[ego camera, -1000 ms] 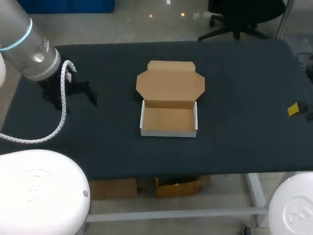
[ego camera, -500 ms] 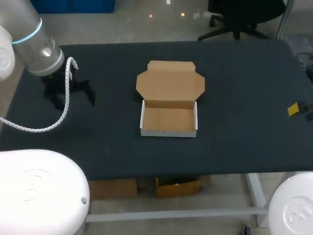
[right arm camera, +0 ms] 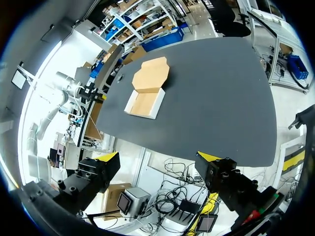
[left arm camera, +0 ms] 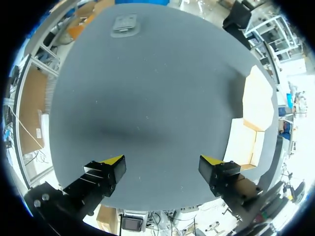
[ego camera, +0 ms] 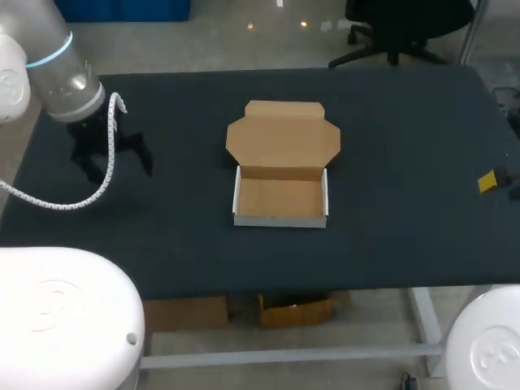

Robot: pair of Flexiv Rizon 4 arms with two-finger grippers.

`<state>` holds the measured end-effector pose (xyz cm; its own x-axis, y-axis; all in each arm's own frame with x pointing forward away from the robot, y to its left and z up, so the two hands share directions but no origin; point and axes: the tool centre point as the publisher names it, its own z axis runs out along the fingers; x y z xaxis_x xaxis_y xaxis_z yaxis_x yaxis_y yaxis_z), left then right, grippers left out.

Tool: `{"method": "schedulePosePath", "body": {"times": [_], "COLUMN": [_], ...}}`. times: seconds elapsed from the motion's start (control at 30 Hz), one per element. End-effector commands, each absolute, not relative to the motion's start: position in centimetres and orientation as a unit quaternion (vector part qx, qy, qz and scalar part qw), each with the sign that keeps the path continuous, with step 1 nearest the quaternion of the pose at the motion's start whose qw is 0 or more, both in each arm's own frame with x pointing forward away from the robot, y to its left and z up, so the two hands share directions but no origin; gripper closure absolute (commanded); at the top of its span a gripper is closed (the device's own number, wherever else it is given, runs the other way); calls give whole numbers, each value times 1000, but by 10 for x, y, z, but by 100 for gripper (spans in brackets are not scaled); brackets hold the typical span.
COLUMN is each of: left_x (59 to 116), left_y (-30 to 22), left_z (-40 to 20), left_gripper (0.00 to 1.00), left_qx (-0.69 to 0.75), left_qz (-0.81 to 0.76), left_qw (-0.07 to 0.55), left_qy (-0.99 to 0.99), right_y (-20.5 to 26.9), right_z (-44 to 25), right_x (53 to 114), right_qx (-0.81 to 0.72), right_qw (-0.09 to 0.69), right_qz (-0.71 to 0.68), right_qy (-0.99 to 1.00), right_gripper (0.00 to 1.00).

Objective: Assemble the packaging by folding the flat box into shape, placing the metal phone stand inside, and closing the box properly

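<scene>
The cardboard box [ego camera: 280,201] stands folded into a tray at the table's middle, its lid [ego camera: 283,136] lying open and flat behind it. The tray is empty inside. In the left wrist view the metal phone stand [left arm camera: 123,24] lies far ahead of my left gripper [left arm camera: 162,162], near the table's edge, and the box [left arm camera: 251,125] lies off to one side. My left gripper [ego camera: 112,156] hangs open over the left part of the table, holding nothing. My right gripper [right arm camera: 158,157] is open and empty over the right part of the table, with the box [right arm camera: 147,93] far ahead; one yellow fingertip [ego camera: 486,181] shows in the head view.
The black table [ego camera: 390,122] carries only the box in the head view; my left arm [ego camera: 57,73] covers its far left corner, so the stand does not show there. A white cable [ego camera: 101,183] loops from the left wrist.
My left arm has drawn back a little toward the table's far left, its gripper going with it. The box and the right gripper have not moved.
</scene>
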<state>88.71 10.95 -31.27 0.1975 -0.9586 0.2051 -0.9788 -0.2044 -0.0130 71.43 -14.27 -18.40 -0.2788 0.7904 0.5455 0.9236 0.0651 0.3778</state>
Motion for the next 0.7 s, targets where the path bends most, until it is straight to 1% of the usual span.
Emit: {"method": "schedulePosePath", "body": {"times": [0.03,0.2,0.7], "left_x": [902,910,910], "left_y": [115,120,120], "left_z": [-324,-335,-335], "left_gripper": [0,0,0], "left_qx": [772,776,776], "left_qz": [63,36,36], "left_qw": [87,84,84], "left_qy": [-627,-624,-624], "right_y": [-143,-143,-143], "right_z": [-182,-182,-182], "right_x": [713,713,713], "right_qx": [-593,-593,-593], "right_qw": [98,98,98], "right_qz": [-341,-341,-341], "right_qy": [-723,-723,-723], "right_gripper": [0,0,0]}}
